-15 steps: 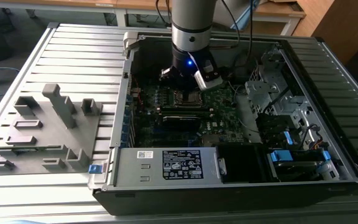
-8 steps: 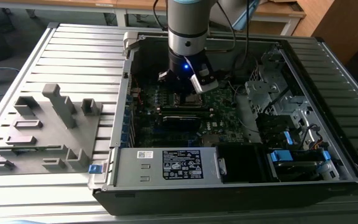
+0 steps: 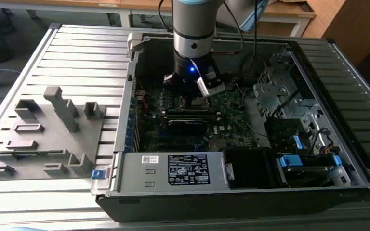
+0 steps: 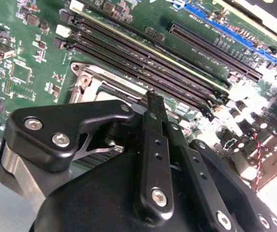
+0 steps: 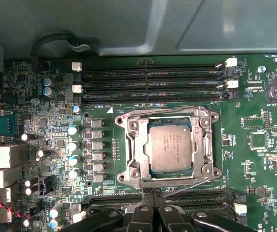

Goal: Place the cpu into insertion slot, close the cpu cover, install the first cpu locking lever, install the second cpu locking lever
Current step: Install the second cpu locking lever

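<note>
- Exterior view: the arm reaches down into the open computer case (image 3: 249, 192), and the hand (image 3: 194, 98) hovers just above the green motherboard (image 3: 227, 108).
- Second wrist view: black fingers (image 4: 154, 108) pressed together, gripping nothing, just beside the insertion slot (image 4: 88, 79).
- First wrist view: the cpu (image 5: 170, 146), matte grey and square, lies flat in the slot; the silvery cpu cover (image 5: 203, 145) frames it.

One cpu (image 5: 171, 147) sits in one insertion slot (image 5: 129, 145) under one cpu cover (image 5: 198, 145). Four memory slots (image 5: 150, 83) lie on one side of it. One gripper (image 5: 150, 205) shows.
</note>
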Robot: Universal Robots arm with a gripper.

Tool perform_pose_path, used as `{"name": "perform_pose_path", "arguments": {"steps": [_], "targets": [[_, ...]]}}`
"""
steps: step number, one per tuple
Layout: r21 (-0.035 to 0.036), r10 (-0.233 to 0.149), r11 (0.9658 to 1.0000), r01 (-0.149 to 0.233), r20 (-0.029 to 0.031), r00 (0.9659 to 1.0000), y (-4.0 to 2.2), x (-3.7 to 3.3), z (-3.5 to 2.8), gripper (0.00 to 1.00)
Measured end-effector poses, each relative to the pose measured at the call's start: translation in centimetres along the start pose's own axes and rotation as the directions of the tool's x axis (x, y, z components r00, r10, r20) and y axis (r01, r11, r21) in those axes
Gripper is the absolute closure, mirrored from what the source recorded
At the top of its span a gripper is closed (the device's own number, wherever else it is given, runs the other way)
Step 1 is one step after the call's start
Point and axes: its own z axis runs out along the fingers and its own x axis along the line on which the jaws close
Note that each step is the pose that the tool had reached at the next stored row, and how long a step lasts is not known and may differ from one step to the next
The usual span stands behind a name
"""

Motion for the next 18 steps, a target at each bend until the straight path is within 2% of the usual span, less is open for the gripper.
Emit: {"name": "perform_pose_path", "arguments": {"steps": [10, 18], "targets": [[0.0000, 0.000, 1.0000, 0.000, 0.0006, 1.0000, -0.11, 0.22, 0.05, 0.89], [0.0000, 0.000, 1.0000, 0.000, 0.0006, 1.0000, -0.51, 0.62, 0.43, 0.89]]}}
